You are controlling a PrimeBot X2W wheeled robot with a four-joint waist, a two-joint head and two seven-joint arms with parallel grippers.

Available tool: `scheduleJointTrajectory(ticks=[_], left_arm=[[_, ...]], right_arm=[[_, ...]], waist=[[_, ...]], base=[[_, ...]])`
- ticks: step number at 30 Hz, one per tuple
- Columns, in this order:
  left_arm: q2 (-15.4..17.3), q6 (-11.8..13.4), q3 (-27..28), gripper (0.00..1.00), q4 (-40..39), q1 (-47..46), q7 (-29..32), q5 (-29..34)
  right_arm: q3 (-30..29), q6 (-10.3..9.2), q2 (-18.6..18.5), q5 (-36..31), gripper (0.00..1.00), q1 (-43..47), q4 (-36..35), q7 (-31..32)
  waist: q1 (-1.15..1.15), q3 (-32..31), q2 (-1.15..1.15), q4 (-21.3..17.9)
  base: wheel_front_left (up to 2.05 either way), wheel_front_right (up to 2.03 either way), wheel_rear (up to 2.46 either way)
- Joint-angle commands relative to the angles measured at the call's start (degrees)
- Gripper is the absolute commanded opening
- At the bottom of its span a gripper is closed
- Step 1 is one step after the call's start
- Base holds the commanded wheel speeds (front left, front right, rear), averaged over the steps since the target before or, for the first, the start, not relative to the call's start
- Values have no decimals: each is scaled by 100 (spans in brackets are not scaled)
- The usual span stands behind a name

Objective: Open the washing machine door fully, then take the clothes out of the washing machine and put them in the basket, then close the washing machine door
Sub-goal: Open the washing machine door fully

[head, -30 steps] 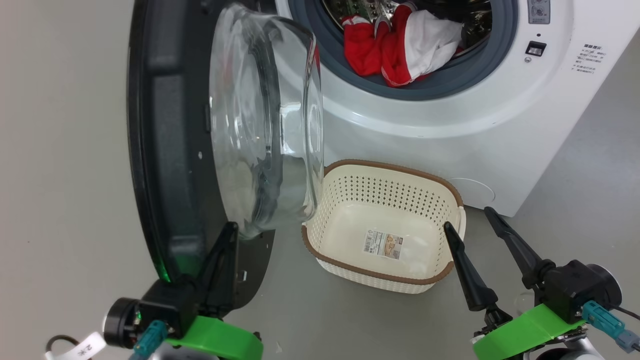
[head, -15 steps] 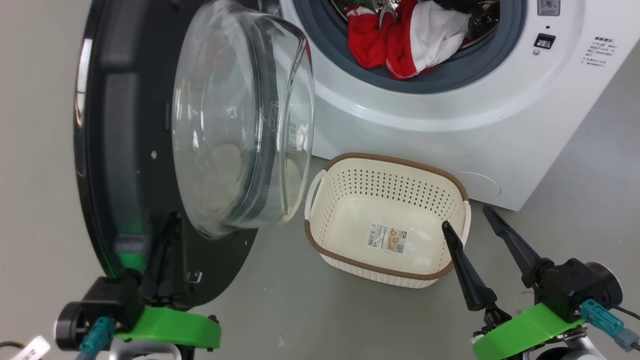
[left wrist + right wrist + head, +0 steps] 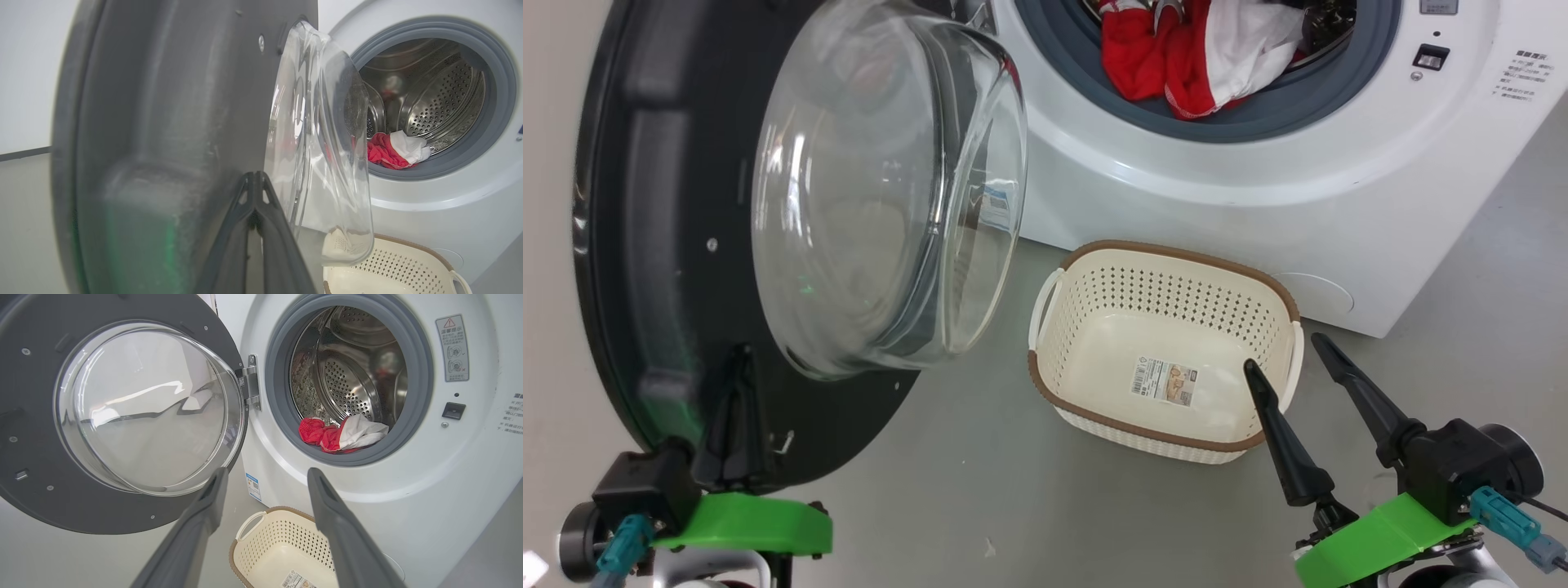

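Door swung wide, red bundle lying at the drum mouth

At the left the washing machine door (image 3: 629,204) is standing swung out on its metal hinge (image 3: 252,381), its wide round rim showing a dark matt inner face dotted with small screws. The left gripper (image 3: 742,355) is pointing up at that face just below the glass, its two long dark fingers pressed together with nothing between them. Whether the tips are touching the door I cannot tell. The glass window (image 3: 874,188) is bulging out as a clear, glossy dome.

Right of the hinge the smooth white washing machine (image 3: 1258,204) is showing a grey rubber gasket (image 3: 1258,129) ringing a perforated steel drum (image 3: 347,375). The clothes (image 3: 1201,57), crumpled red fabric with a white panel, are lying at the drum's front lip.

Below, the basket (image 3: 1176,255) is sitting on the grey floor (image 3: 980,490) just before the machine. It is cream plastic, a rounded rectangle with perforated walls, a brown woven-look rim and white handles. The right gripper (image 3: 1282,352) is hovering at its right end, fingers spread wide.

A small blue label (image 3: 254,486) with a square code is sitting low on the machine's front. A sticker (image 3: 452,347) beside the opening is bearing a warning triangle, and the basket's paper label (image 3: 1165,381) is carrying a barcode. The lettering on all three is too small to read.
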Motion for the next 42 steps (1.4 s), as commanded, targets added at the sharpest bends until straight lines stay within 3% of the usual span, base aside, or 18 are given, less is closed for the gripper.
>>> scheduleJointTrajectory(ticks=[1,26,42], left_arm=[[269,62,347,0,2,-202,-36,-45],[535,-103,832,0,1036,-935,-167,-372],[607,-382,1115,0,1945,-1478,-247,-605]], right_arm=[[161,28,13,-62,100,-111,-192,24],[193,28,13,-175,100,-157,-287,161],[237,28,13,-305,100,-137,-404,337]], waist=[[0,14,0,18],[0,187,0,46],[0,268,0,119]], base=[[0,0,0],[0,0,0],[0,0,0]])
